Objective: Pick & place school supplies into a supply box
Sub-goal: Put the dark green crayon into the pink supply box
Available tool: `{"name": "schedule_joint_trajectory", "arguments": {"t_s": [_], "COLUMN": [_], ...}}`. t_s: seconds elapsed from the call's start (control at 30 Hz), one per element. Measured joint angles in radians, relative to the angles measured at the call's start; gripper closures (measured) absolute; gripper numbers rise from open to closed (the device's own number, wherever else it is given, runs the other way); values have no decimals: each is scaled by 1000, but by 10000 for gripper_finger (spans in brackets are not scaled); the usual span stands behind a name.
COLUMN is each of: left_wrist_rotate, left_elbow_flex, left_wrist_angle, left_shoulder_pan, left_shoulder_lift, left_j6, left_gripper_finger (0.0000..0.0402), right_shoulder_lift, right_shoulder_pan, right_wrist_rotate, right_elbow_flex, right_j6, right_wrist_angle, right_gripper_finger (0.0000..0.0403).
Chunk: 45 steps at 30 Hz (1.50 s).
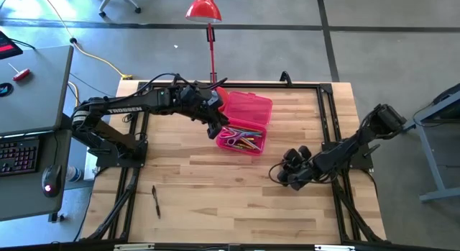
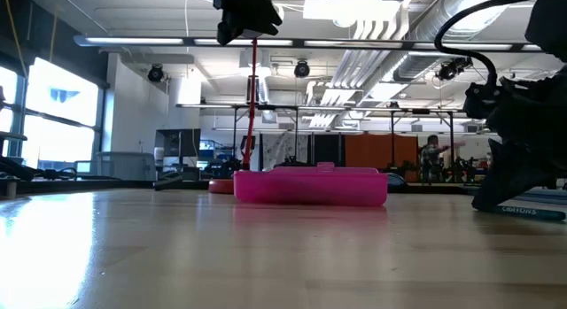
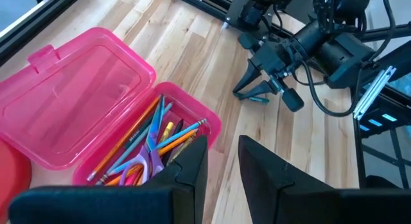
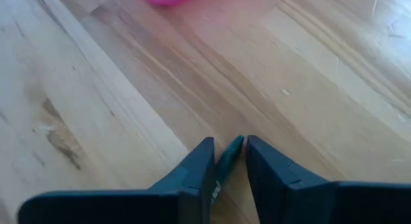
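**Green pen pinched, box waiting across the counter**

Nearest the front edge of the counter [image 1: 237,208], toward the left corner, a black pen [image 1: 155,201] lies alone, not yet collected. It is well apart from both arms.

Further in, on the right side, the right gripper [image 1: 282,176] is down low at the wood. Its jaws are pinching a green pen [image 4: 228,158], which shows as a thin green sliver between the two dark fingers [image 4: 196,169]. From the left arm's camera the pen's teal end pokes out beside those jaws, close to the surface. I would judge this the start of a lift. To do it well, rise straight up first so the pen clears the wood, and keep the squeeze firm, since a thin barrel held near one end may swivel.

Beyond that, near the middle of the far edge, the box [image 1: 243,139] sits with its lid [image 1: 249,107] folded open toward the back. Pens, pencils and purple scissors [image 3: 138,171] already fill it. The left gripper [image 1: 215,127] hovers above the box's left end, jaws spread and holding nothing. It crowds the drop, so the right arm should come in from the box's right end, lining the pen up with the box's length.

A red lamp [image 1: 204,9] stands on the counter beside the box.
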Motion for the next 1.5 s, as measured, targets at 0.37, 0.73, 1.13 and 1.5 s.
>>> {"name": "schedule_joint_trajectory", "arguments": {"t_s": [0.37, 0.73, 1.13, 1.5], "left_wrist_rotate": [9, -17, -420, -554], "left_elbow_flex": [0, 1, -36, -261], "left_wrist_angle": [-101, -253, -492, -636], "left_shoulder_pan": [-37, -251, -617, -896], "left_shoulder_lift": [0, -32, -19, -18], "left_j6": [-30, -202, -549, -1282], "left_gripper_finger": [285, 285, 285, 285], "right_shoulder_lift": [28, -8, 5, 122], "right_shoulder_pan": [-2, -66, -443, -539], "right_wrist_rotate": [17, -7, -213, -443], "right_elbow_flex": [-6, 271, 460, 247], "right_j6": [-71, -629, -1272, -1273], "right_wrist_angle": [151, 195, 282, 654], "right_gripper_finger": [390, 400, 399, 396]}}
